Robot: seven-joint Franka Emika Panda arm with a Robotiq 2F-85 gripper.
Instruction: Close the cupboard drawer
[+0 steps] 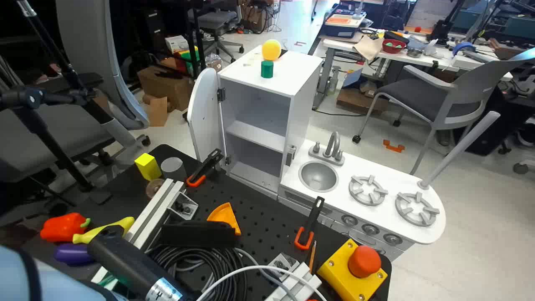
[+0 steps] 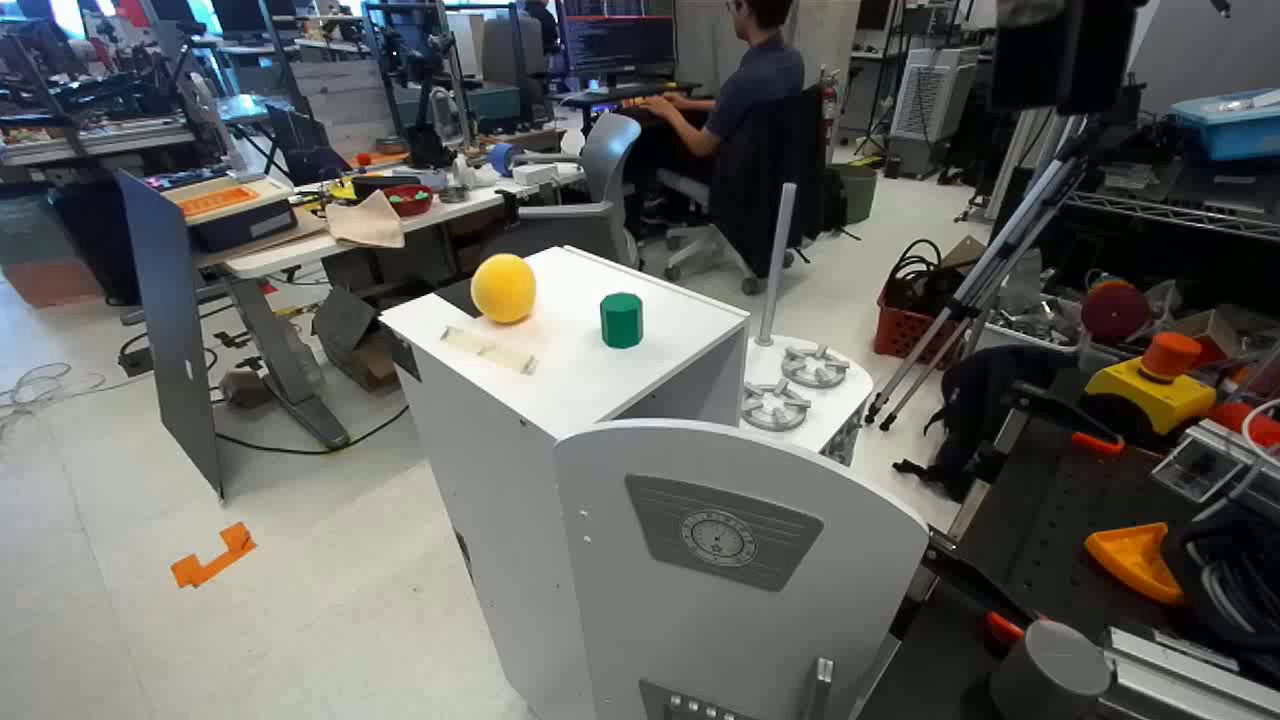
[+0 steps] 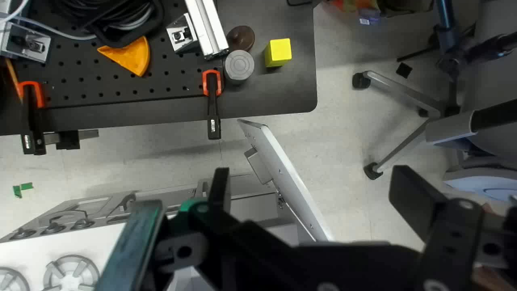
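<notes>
The white cupboard (image 1: pixel 307 94) stands with its front open and one inner shelf showing; it also shows in an exterior view from its side (image 2: pixel 490 470). The cupboard drawer is the white hinged door panel (image 1: pixel 205 113), swung wide open. Its outer face (image 2: pixel 690 620), with a round dial mark and a small handle, shows in an exterior view. In the wrist view the door panel (image 3: pixel 288 182) runs diagonally below and between my fingers. My gripper (image 3: pixel 313 178) is open and empty, above the door, with no contact visible. The gripper shows in one exterior view.
A low counter (image 1: pixel 347 167) with sink and burners adjoins the cupboard. A yellow ball (image 2: pixel 503 288) and green block (image 2: pixel 621 320) sit on the cupboard. A black pegboard table (image 1: pixel 259 225) with clamps (image 1: pixel 205 167), a yellow block (image 3: pixel 278 52) and a grey cylinder (image 3: pixel 239 66) lies close by.
</notes>
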